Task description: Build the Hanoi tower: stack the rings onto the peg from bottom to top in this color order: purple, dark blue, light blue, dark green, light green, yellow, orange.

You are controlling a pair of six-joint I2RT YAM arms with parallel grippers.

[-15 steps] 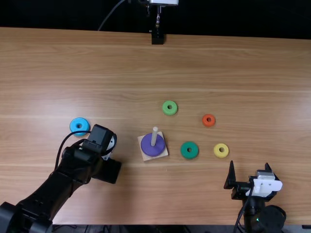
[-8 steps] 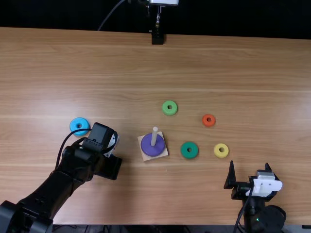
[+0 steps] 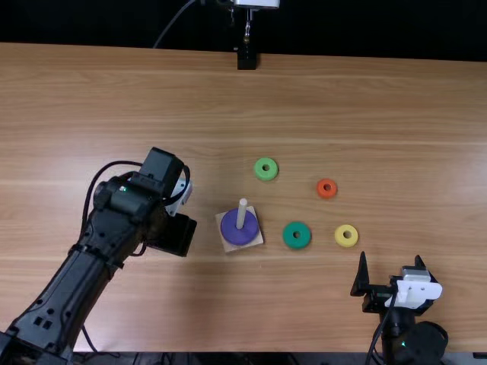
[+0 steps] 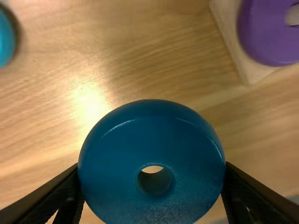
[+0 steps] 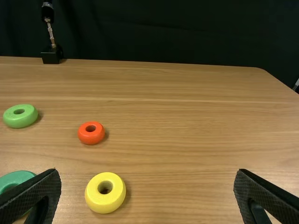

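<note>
My left gripper [image 3: 173, 232] is left of the wooden base [image 3: 254, 242]. In the left wrist view, the left gripper [image 4: 152, 170] is shut on the dark blue ring [image 4: 112, 154], held above the table. The purple ring [image 3: 239, 233] lies around the peg [image 3: 242, 209] on the base. A light blue ring [image 4: 5, 39] lies on the table. Dark green [image 3: 297, 242], light green [image 3: 259, 169], yellow [image 3: 346, 242] and orange [image 3: 321, 188] rings lie flat and apart. My right gripper [image 3: 391, 262], seen also as the right gripper [image 5: 147, 175] in its wrist view, stands open near the front edge.
A black stand [image 3: 247, 59] is at the table's far edge. Bare table [image 3: 228, 114] stretches between it and the rings. The left arm crosses the table's left front part.
The left gripper has moved away from the near edge and slightly right, and its arm now covers where the light blue ring was showing. The right arm and the rings on the right have stayed still.
</note>
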